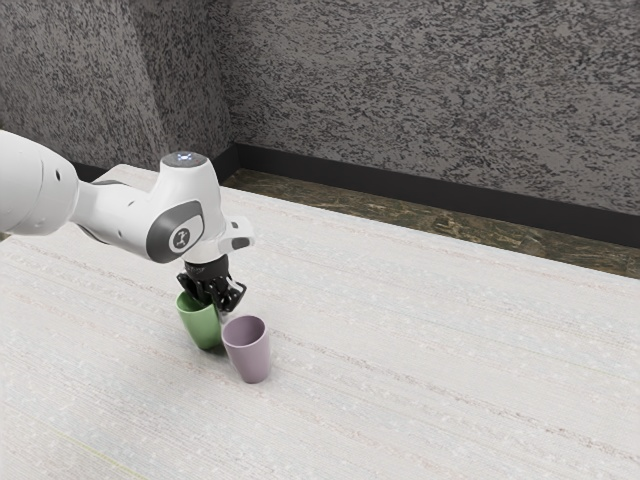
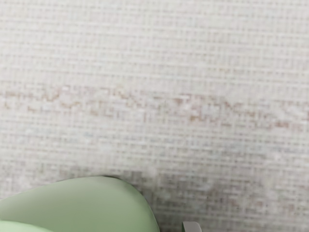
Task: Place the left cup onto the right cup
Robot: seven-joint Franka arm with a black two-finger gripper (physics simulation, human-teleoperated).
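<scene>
The exterior view looks from a raised spot beside the arm (image 1: 120,212), angled down across the pale table (image 1: 450,360) toward the speckled grey walls (image 1: 450,90) at the far side. It stands back at a middling distance. It takes in the arm entering from the exterior view's left, a green cup (image 1: 200,322), a mauve cup (image 1: 246,350) just to the exterior view's right of it, and a broad run of tabletop. The wrist view looks from the arm's end down onto the table, very near, so its weave looms large. Both views share the green cup (image 2: 77,205) and the tabletop beside it.
</scene>
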